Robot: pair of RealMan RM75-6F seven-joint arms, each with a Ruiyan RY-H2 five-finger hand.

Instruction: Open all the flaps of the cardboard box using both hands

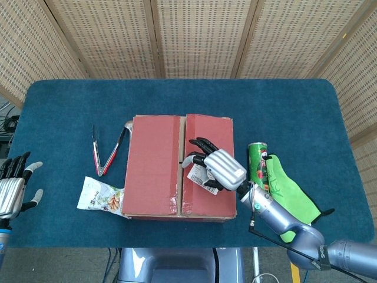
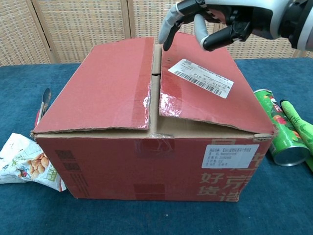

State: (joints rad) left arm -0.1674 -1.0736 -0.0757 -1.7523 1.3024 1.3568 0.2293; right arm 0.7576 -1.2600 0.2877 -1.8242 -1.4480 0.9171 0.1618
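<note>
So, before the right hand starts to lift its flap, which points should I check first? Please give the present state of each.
1. Right hand open, holding nothing: ok.
2. Right hand over the right flap near the centre seam: ok; contact with the flap: cannot tell.
3. Both top flaps closed, left flap too: ok as a start, nothing opened yet.
4. Tape at the seam already split, a gap showing: ok.
5. Left hand near the cardboard box: not ok, it is at the table's left edge.
6. Room for flaps to swing: cannot tell; the can and tongs lie close beside the box.
</note>
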